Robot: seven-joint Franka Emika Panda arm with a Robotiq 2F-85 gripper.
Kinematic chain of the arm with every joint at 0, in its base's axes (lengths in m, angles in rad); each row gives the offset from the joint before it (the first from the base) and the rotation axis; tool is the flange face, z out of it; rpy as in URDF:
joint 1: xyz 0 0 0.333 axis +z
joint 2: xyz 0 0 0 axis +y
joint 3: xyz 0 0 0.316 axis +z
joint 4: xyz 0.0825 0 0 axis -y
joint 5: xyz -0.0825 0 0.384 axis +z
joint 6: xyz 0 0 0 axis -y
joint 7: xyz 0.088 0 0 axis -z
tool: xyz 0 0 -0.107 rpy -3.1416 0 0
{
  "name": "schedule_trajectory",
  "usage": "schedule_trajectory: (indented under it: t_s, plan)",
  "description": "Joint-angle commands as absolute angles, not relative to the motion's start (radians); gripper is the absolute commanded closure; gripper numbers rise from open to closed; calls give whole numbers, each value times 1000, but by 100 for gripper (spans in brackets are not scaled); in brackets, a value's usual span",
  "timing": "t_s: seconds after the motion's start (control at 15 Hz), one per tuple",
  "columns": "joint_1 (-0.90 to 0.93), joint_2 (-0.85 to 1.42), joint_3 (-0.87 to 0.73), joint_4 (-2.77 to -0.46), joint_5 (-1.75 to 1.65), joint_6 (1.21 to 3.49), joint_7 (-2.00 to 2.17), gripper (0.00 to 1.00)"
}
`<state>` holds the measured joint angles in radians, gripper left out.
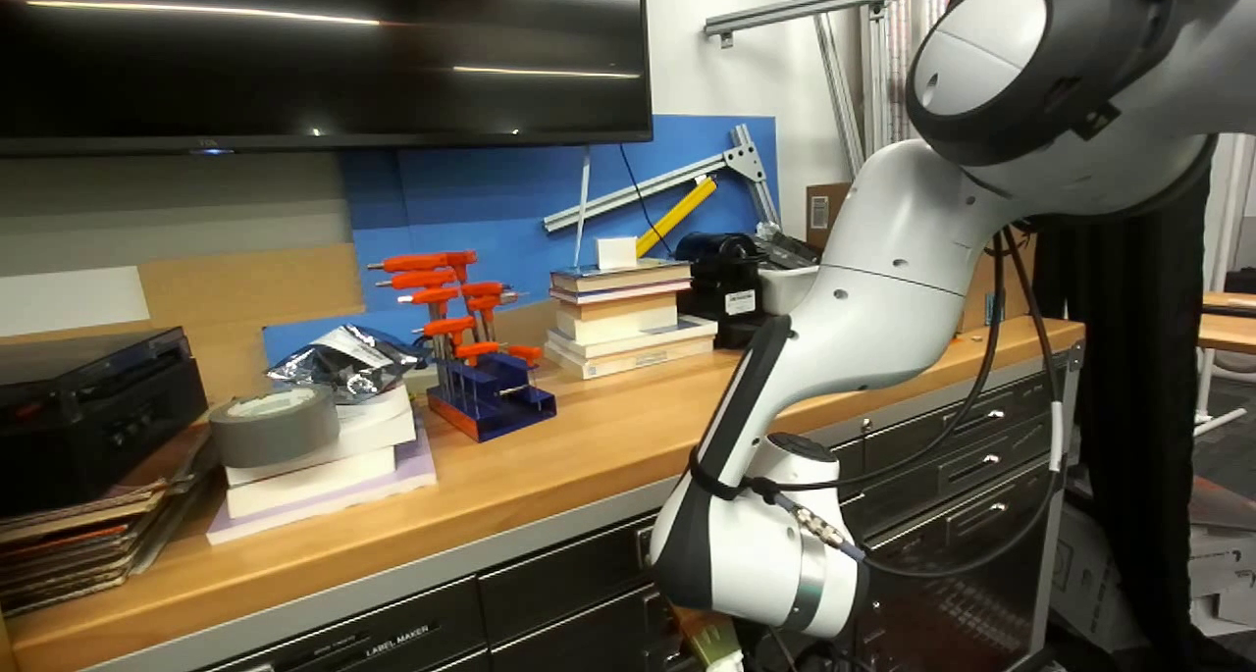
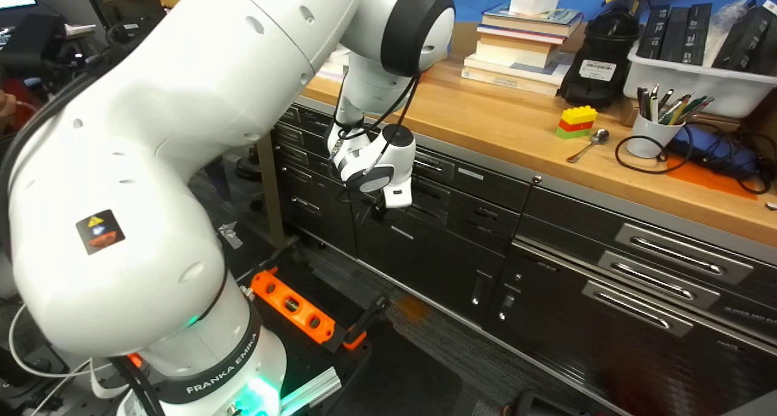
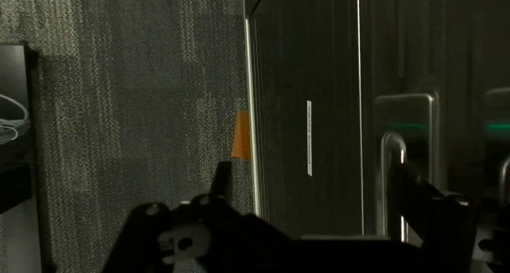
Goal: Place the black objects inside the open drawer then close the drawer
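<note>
The end effector [image 3: 310, 167] has its jaws spread wide and holds nothing, one finger [image 3: 416, 197] overlapping the handle [image 3: 384, 181] of a dark metal drawer [image 3: 412, 109]; the dim wrist view leaves contact uncertain. The drawer sits next to the panel [image 3: 305, 73] labelled "machine accessory", below the wooden table [image 2: 516, 121].

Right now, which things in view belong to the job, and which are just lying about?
Job: open pincer; drawer fronts, though which one is unclear. The black objects I cannot pick out.
Lying about: tape roll; toy bricks; spoon; pen cup.
</note>
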<state>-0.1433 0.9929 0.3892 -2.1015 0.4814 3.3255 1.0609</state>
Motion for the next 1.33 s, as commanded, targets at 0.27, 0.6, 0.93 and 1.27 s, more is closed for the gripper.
schedule_trajectory:
  t_s: [0.27, 0.6, 0.93, 1.27]
  plan:
    - [-128, 910, 349, -2206, 495, 3337, 1034, 0]
    - [-32, 705, 212, -2448, 533, 3260, 1038, 0]
    - [74, 459, 90, -2653, 451, 3163, 920, 0]
    - [183, 196, -59, -2752, 309, 2993, 774, 0]
